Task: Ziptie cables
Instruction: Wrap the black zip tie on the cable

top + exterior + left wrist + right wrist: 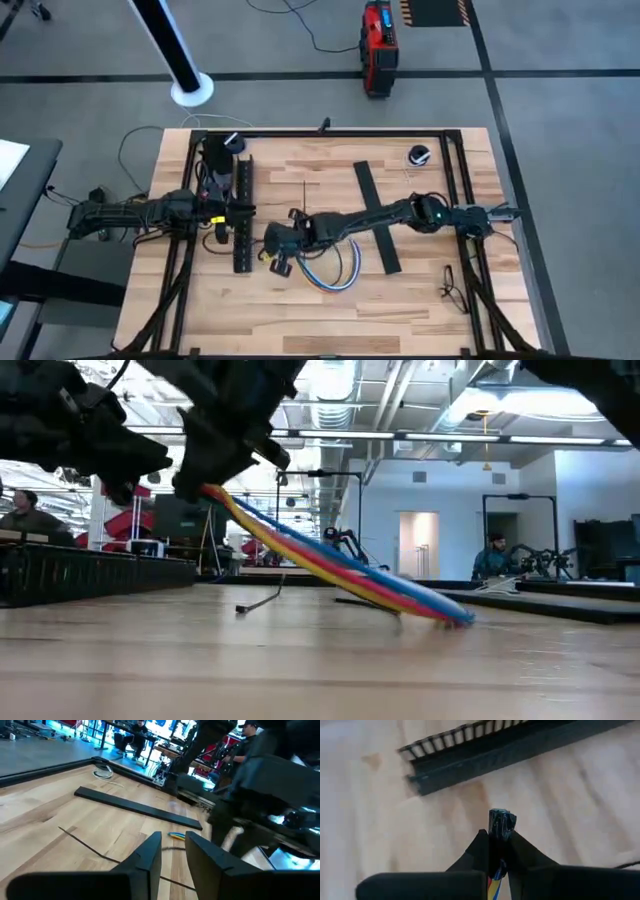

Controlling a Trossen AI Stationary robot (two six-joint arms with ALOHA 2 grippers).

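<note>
The cables (332, 272), a bundle of blue, yellow, red and white wires, lie looped near the table's middle. My right gripper (280, 243) is shut on one end of them and holds it raised. In the low view the cables (340, 565) slant down from that gripper (222, 472) to the wood. My left gripper (236, 212) hovers over the black comb-slotted channel (242, 215) at the table's left. Its fingers are slightly open in its wrist view (173, 842), with nothing between them. A thin black zip tie (95, 847) lies flat on the wood. My right gripper pinches the cable bundle between its two fingers just behind the bundle's black-wrapped end (501, 824), which pokes out past the fingertips. The fingers lie along the bundle. That end is lifted clear; the rest slopes down, and the other end (452, 616) rests on the table.
A flat black strip (375, 215) lies right of the middle, under my right arm. A round black object (420, 155) sits at the far right, a black block (215, 152) at the far left, and a wire tangle (452, 290) near the right edge. A black frame (330, 133) borders the table.
</note>
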